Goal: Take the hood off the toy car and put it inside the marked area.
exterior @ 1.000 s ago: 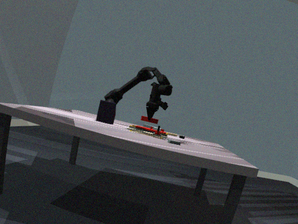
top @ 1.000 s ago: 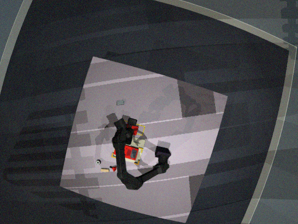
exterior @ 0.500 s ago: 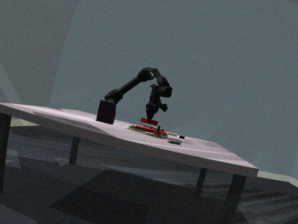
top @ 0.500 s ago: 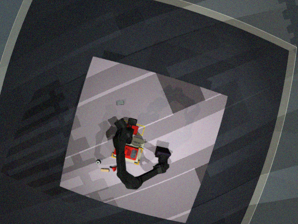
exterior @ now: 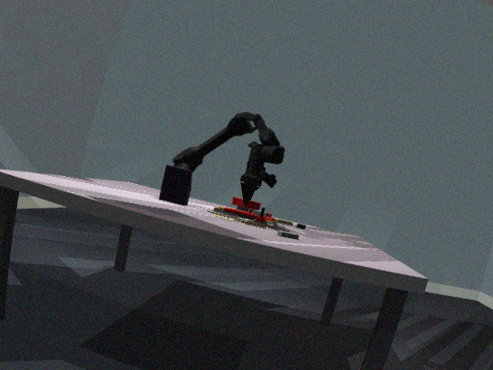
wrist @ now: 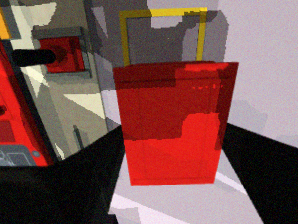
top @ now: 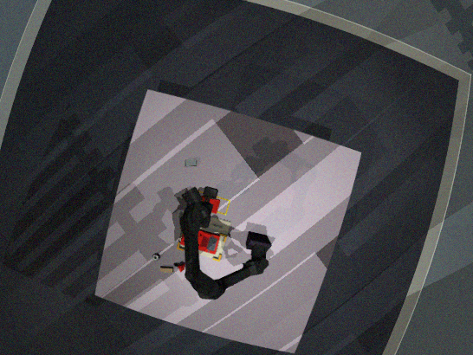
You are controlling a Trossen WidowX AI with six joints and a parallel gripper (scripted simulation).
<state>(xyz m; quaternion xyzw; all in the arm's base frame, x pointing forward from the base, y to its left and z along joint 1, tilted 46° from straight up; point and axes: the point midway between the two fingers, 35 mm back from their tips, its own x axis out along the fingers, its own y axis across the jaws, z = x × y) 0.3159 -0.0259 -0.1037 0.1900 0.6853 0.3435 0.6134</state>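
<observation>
Looking through the wrist view, we see the red hood (top: 214, 205) (exterior: 239, 202) (wrist: 175, 115) gripped between the two dark fingers of our gripper (exterior: 246, 201) (wrist: 170, 127). The hood is off the toy car (top: 208, 241) (exterior: 238, 211) (wrist: 14, 122), raised above the table (top: 281, 216) (exterior: 113, 198), beside the car's exposed front end

From above, we find it partly over the yellow-outlined marked area (top: 229, 207) (wrist: 162, 12), much of which our arm (top: 192, 255) (exterior: 212, 142) hides; in the wrist view, the outline's far end shows past the hood's edge. We have not let go of the hood

In the car's front end we can make out a dark red block (wrist: 67, 54) with a black peg (wrist: 32, 56) on it. Well apart from the car lies a small grey block (top: 191, 163) (exterior: 288, 235). On the car's other side we see a small wheel (top: 156, 256), a tan block (top: 166, 269) and a small red piece (top: 179, 266)
</observation>
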